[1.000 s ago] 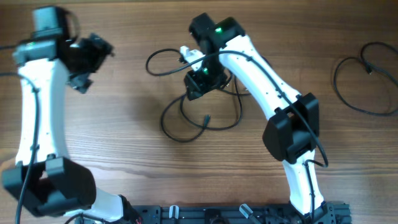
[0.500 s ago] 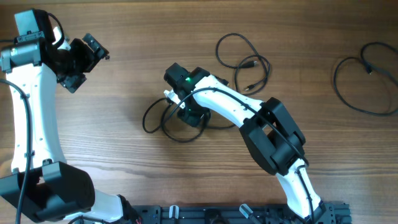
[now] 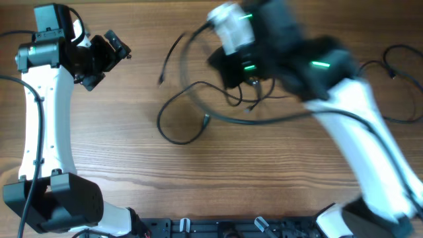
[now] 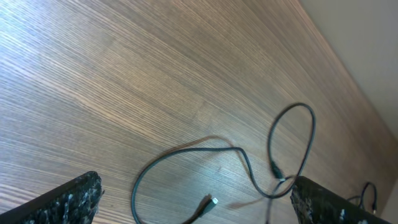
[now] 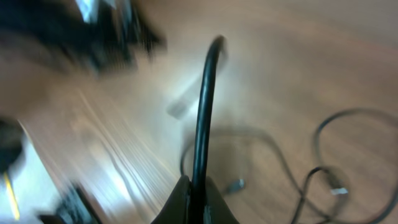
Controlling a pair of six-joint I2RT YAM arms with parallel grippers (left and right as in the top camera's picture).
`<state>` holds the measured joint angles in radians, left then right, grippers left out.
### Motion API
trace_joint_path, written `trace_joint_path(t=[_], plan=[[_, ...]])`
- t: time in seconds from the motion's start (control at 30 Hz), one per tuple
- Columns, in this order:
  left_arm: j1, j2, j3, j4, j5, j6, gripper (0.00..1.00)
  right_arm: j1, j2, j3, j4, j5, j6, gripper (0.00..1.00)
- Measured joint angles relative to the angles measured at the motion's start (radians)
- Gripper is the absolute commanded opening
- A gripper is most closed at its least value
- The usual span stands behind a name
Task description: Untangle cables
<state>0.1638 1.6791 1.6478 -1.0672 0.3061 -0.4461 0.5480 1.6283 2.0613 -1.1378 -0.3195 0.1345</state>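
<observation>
Over the middle of the surface (image 3: pixel 132 165), the right pincer (image 5: pixel 198 198) is closed tight on a cable (image 5: pixel 204 112), which rises straight out from between its fingers; from overhead that arm is only a blur. Below it more cord lies on the wood in slack curves, one loop (image 4: pixel 171 154) with a plug (image 4: pixel 207 203) near it. A stray cable (image 3: pixel 404 46) sits well apart at the far right edge. Off to the left, the left pincer (image 3: pixel 104 61) hangs wide open with nothing in it. These cords look light, limp and rather slick to me. Lifted mid-length, they would likely sag and drag their neighbours along. I'd take one just behind a plug, where a free end can slide out of the crossings.
</observation>
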Motion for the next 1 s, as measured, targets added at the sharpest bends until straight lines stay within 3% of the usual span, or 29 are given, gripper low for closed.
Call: trace_joint_path(t=[0.17, 0.27, 0.4, 0.73, 0.87, 1.0], plan=[[-0.059, 0.000, 0.000, 0.023, 0.007, 0.000, 1.00, -0.320, -0.248, 0.010, 0.153, -0.137, 0.225, 0.04], [-0.109, 0.000, 0.000, 0.053, 0.007, 0.000, 1.00, -0.430, -0.285, 0.033, 0.252, -0.159, 0.262, 0.04], [-0.192, 0.000, 0.000, 0.065, 0.006, 0.000, 1.00, -0.678, -0.240, 0.055, 0.328, -0.103, 0.264, 0.04], [-0.313, 0.003, 0.000, 0.066, -0.024, 0.000, 1.00, -1.189, 0.037, 0.055, 0.230, 0.018, 0.251, 0.04], [-0.327, 0.029, 0.000, 0.056, -0.028, 0.000, 1.00, -1.300, 0.063, 0.055, 0.172, 0.119, 0.282, 0.05], [-0.356, 0.083, 0.000, 0.047, -0.029, 0.000, 1.00, -1.332, 0.134, 0.055, -0.027, 0.301, 0.327, 0.06]])
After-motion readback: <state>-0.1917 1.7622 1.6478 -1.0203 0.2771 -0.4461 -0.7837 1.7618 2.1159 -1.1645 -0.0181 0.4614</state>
